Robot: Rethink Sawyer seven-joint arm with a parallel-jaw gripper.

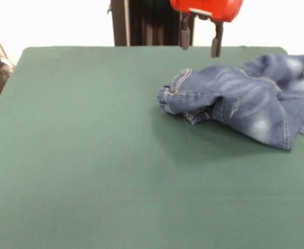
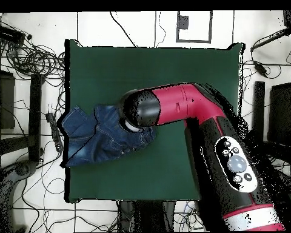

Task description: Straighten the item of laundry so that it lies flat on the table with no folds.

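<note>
Overhead view: arm (image 2: 190, 109) hides the spread, empty jaws (image 1: 199, 41) above crumpled jeans (image 1: 245, 98) overhanging the table (image 1: 90, 155) edge

front view low across table (image 1: 90, 155) facing robot; overhead straight down; both share table, jeans (image 1: 245, 101)

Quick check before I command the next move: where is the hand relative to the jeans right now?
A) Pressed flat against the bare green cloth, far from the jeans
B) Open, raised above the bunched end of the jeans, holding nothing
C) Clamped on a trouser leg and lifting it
B: in the front view the hand hangs open above the crumpled jeans, its fingers apart and clear of the denim.
</note>
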